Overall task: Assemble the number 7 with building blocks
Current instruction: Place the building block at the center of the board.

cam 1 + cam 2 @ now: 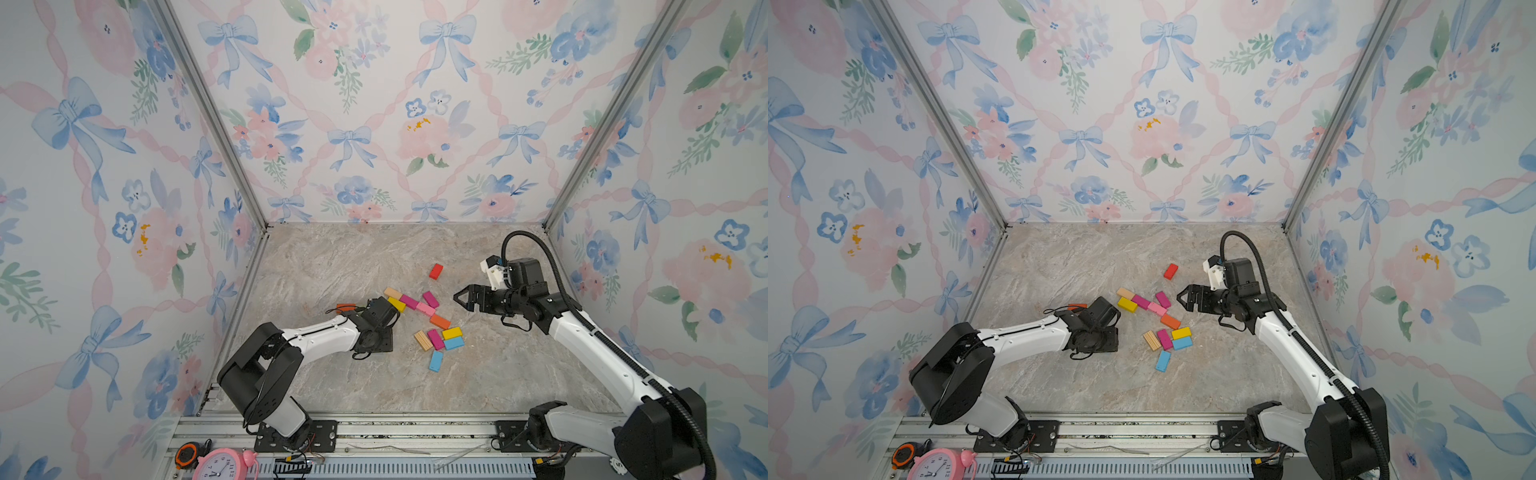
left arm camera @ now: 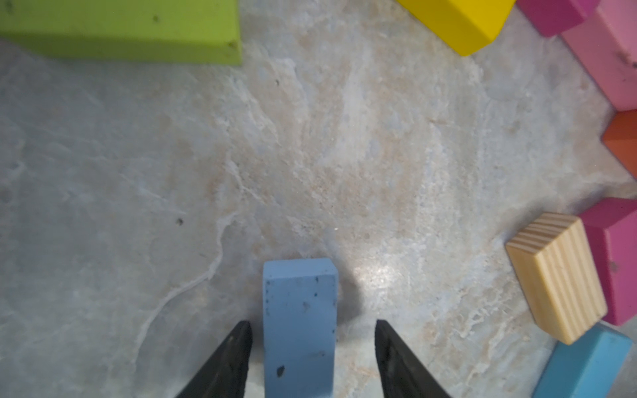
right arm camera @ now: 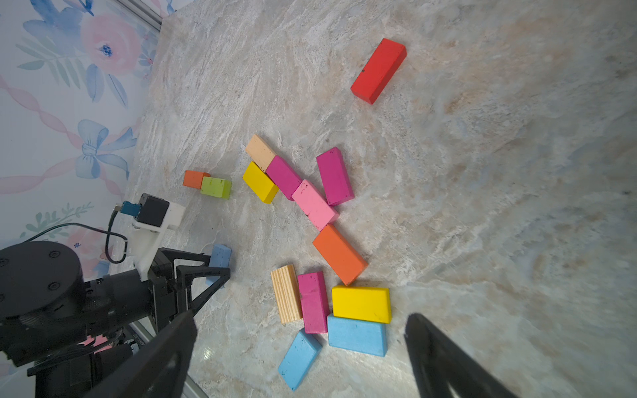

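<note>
Left gripper (image 2: 312, 327): partly open, astride a dull blue block (image 2: 299, 320) with a gap on each side, so holds nothing. Visible only in the wrist views; in both top views hidden under the left arm (image 1: 320, 332). Right gripper (image 3: 296, 327): spread wide, empty, hangs over the table (image 3: 482, 172) just beside the building blocks (image 1: 424, 309).

Green block (image 3: 215, 187): visible in the wrist views only, touching an orange block (image 3: 194, 179); in the top views only the orange one showing, beside the left arm. Red block (image 1: 436, 271): alone, well apart from the rest, toward the back wall (image 1: 374, 124).

All other blocks: flat near the table's middle, between the two grippers, as a bent chain and a tight cluster nearer the front. Brick-shaped, sharp-edged, matte painted; dark chips on the dull blue one; one plain wood block (image 3: 286, 294) with striped grain. Table like veined stone, beige and grey. Fingers (image 2: 227, 361) black, tapering to points.
</note>
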Motion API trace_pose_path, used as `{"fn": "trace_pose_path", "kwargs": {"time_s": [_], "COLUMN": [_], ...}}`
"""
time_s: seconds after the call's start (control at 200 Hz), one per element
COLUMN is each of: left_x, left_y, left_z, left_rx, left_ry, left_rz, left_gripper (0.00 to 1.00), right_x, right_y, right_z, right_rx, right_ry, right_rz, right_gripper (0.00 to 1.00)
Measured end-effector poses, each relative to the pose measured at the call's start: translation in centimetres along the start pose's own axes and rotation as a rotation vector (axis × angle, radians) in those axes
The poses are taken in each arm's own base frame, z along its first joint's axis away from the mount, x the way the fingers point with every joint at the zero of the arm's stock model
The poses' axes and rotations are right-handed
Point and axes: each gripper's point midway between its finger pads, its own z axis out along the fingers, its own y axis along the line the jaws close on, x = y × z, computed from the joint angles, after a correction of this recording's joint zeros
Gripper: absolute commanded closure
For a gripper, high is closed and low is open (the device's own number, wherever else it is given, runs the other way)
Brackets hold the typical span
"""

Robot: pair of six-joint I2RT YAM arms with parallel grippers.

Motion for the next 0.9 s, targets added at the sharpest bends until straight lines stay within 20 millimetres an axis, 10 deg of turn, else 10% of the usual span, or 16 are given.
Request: {"fn": "trace_pose_path", "kwargs": {"time_s": [0.63, 0.9], "left_x": [-0.1, -2.6], "left_y": [0.9, 0.9], "left_z": [-2.2, -6.1], "left_rx": [-0.015, 0.015], "left_ry": [-0.037, -0.196], "left_rz": [0.007, 0.007], "left_gripper": [0.14, 0.03], "right_x": [0.0, 0.0], "right_y": [-0.1, -0.1], "right_z": [0.0, 0.0], "right_rx": [0.003, 0.007], "right_ry": [0.0, -0.001], "right_rz": [0.0, 0.001], "right_gripper": [0.04, 0.03]}}
